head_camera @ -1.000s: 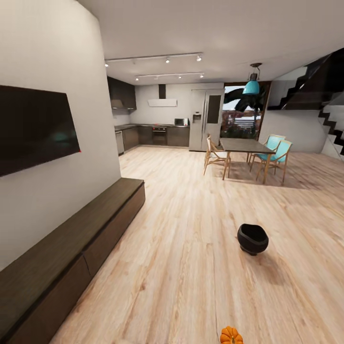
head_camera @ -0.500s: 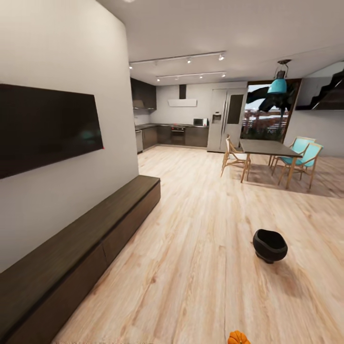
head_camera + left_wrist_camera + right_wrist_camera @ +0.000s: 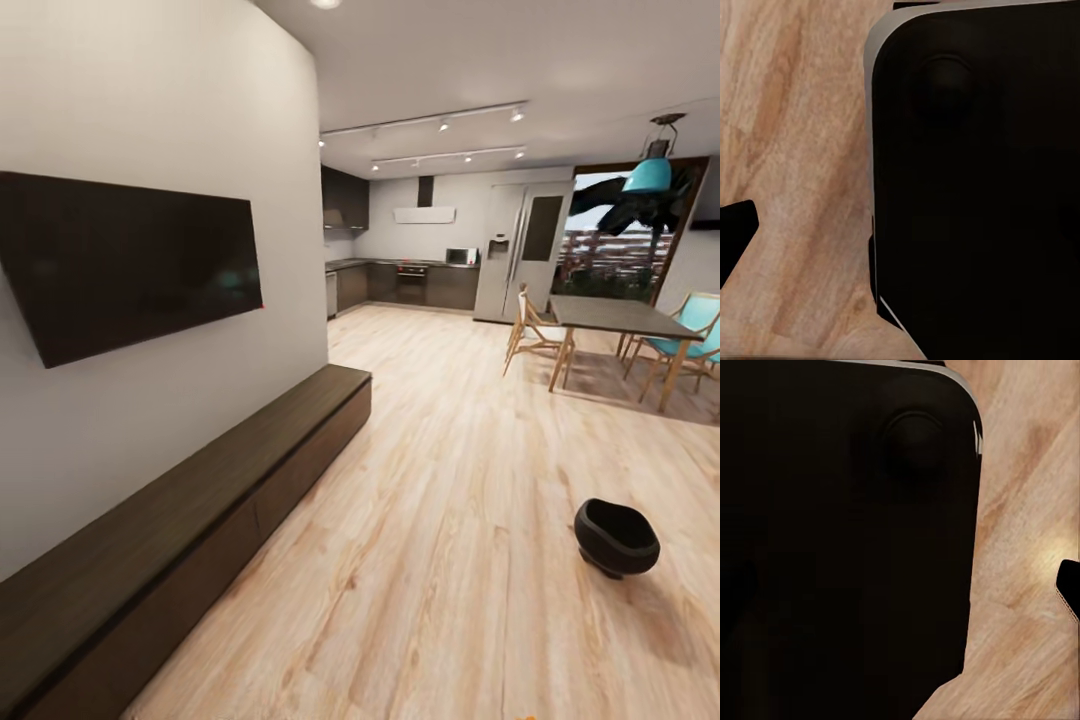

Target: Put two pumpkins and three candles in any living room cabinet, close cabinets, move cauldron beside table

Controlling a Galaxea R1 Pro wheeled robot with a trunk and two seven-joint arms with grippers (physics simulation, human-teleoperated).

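The long low dark brown cabinet [image 3: 215, 500] runs along the left wall under the TV, with its flat drawer fronts all flush and shut. On the wood floor to the right stands the glossy black cauldron [image 3: 616, 537], upright and alone. Only a thin orange sliver of a pumpkin [image 3: 525, 717] shows at the bottom edge of the head view. The candles and the coffee table are out of view. In each wrist view a dark fingertip [image 3: 735, 229] [image 3: 1069, 583] pokes in beside a large black panel of my own body, above bare floor.
A black TV [image 3: 140, 255] hangs on the white wall above the cabinet. Far ahead is the grey kitchen [image 3: 420, 280] with a fridge [image 3: 520, 250]. A dark dining table [image 3: 615, 320] with wooden and turquoise chairs stands at the back right. Wood floor stretches between.
The whole head view has swung left: cabinet, kitchen and cauldron all shifted right in the picture, and the pumpkin slid down almost out of the bottom edge. Nothing itself has moved.
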